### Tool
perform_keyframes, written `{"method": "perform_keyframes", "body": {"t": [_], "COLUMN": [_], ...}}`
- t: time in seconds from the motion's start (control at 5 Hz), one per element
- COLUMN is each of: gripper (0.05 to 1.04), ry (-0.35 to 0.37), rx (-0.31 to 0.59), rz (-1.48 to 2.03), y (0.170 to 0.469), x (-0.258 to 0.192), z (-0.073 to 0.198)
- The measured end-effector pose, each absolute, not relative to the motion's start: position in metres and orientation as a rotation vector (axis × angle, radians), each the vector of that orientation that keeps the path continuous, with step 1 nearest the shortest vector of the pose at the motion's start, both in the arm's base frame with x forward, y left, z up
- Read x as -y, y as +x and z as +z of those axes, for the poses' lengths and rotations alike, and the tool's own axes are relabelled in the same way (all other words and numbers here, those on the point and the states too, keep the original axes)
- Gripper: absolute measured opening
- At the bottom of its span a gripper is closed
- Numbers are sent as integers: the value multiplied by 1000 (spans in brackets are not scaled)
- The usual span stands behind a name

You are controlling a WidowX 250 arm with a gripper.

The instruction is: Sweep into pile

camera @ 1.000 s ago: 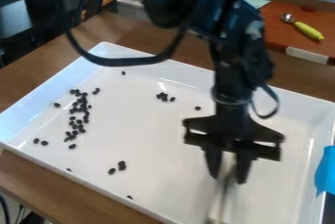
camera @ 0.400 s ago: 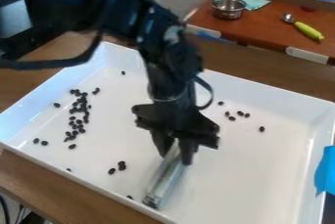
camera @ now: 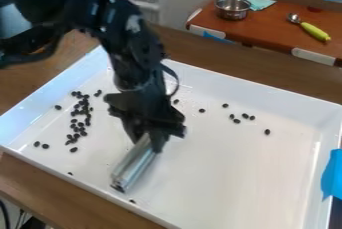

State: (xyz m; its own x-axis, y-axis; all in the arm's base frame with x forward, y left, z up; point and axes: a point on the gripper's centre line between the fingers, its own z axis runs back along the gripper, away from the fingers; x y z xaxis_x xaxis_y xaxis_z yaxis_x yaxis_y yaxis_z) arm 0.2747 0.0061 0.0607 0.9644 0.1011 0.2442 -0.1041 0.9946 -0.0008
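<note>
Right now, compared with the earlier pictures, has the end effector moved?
Yes. The end effector has moved away from the blue tape, toward the long cluster of dark beans.

There are one white rectangular tray (camera: 267,193), more than thirty small black oval beans (camera: 267,132), some clumped too closely for an exact count, one long silvery tool (camera: 135,163), one round shiny metal pot (camera: 232,10), one yellow-green-handled metal scoop (camera: 312,30) and one pale teal cloth (camera: 257,3).

Black bean-like bits (camera: 81,111) scattered round a white tray (camera: 267,188), mostly clumped left. Silvery bar (camera: 135,162) is tilted near the front rim.
</note>
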Motion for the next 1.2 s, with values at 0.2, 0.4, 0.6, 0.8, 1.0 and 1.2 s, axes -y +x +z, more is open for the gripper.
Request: {"method": "perform_keyframes", "body": {"t": [0.2, 0.4, 0.6, 0.8, 1.0, 1.2], "gripper": [365, 365, 365, 365, 365, 365], "ry": [37, 65, 106, 103, 26, -76], "rx": [244, 245, 234, 205, 159, 195], "rz": [111, 121, 119, 119, 164, 209], "y": [273, 272, 264, 257, 257, 278], "x": [-36, -67, -99, -110, -95, -60], "z": [60, 61, 63, 64, 79, 109]}}
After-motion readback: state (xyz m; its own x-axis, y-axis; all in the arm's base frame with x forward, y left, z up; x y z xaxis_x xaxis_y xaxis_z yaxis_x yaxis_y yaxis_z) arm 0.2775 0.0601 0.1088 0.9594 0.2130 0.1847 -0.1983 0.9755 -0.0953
